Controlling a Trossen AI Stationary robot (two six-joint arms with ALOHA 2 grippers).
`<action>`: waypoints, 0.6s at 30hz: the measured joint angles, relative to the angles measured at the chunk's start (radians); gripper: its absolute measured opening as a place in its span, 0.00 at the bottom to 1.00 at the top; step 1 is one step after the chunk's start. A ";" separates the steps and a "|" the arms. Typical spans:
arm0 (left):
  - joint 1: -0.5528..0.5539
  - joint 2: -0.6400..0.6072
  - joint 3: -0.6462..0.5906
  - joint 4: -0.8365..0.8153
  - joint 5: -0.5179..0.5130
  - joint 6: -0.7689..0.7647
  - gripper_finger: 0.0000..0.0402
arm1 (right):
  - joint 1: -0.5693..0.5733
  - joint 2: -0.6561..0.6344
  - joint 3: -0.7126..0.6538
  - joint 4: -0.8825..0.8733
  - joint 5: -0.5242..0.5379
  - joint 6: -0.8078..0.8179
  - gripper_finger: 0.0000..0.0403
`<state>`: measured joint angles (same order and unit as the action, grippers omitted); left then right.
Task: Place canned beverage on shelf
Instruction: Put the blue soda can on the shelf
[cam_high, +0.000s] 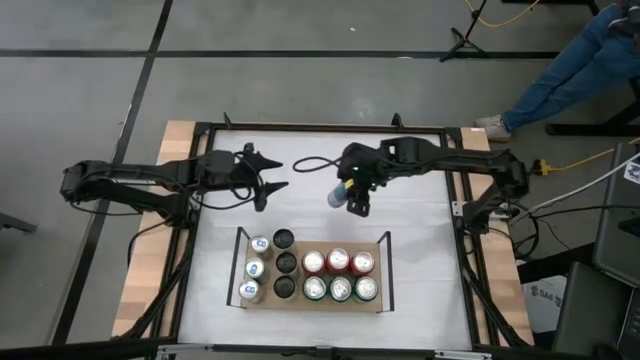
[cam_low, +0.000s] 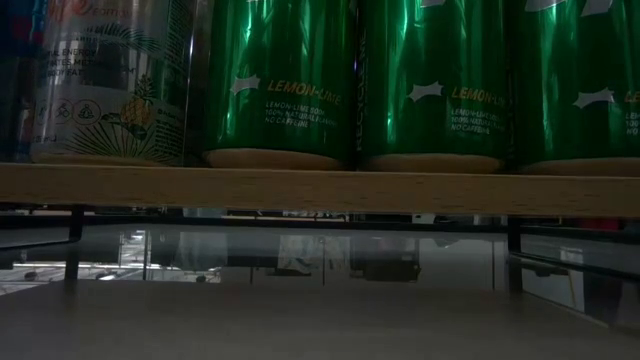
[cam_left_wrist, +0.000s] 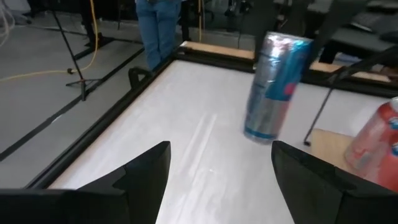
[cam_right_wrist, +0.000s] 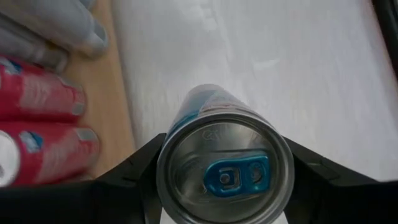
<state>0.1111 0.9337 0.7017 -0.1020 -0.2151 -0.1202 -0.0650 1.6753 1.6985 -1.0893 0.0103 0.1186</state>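
From the table-level camera I look straight at the shelf (cam_low: 320, 190), a pale wooden board on thin black rails; 3 green lemon-lime cans (cam_low: 280, 80) stand along its near edge, with 1 silver can (cam_low: 105, 80) printed with fruit beside them.

Looking down from above, I count 12 cans on the shelf (cam_high: 310, 304): 3 silver-topped ones (cam_high: 257, 268) in the column at the left arm's end, 3 dark-topped ones (cam_high: 285, 263) next to them, then 3 red (cam_high: 338, 261) behind 2 green (cam_high: 341, 289), plus another green at the end, making 12 cans with that 1. The 6 red and green cans fill the right-arm half; bare board shows only at the corners.

The can I am carrying (cam_high: 338, 194) is slim and silver with blue at its base and a blue tab on the lid (cam_right_wrist: 236, 177). It hangs above the white tabletop (cam_high: 420, 230), behind the shelf and apart from it, tilted in the left wrist camera (cam_left_wrist: 273, 87).

My right hand (cam_high: 352, 196) is clamped on that can, 1 dark finger on each side of its upper body, the arm reaching in from the right with the wrist bent down.

My left hand (cam_high: 272, 177) waits over the tabletop's far left part, fingers (cam_left_wrist: 146, 171) spread apart and holding nothing, pointing toward the can.
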 joint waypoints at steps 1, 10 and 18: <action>0.005 0.009 0.000 0.002 0.000 0.000 0.67 | 0.000 0.012 0.016 0.000 -0.013 -0.001 0.56; 0.050 0.110 0.000 0.091 0.143 0.064 0.67 | 0.000 0.078 0.069 0.005 -0.124 -0.001 0.56; 0.132 0.186 0.000 0.215 0.344 0.106 0.67 | 0.026 0.078 0.070 0.031 -0.160 0.006 0.56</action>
<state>0.2433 1.1197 0.7017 0.1128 0.1291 -0.0145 -0.0395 1.7531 1.7683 -1.0588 -0.1493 0.1245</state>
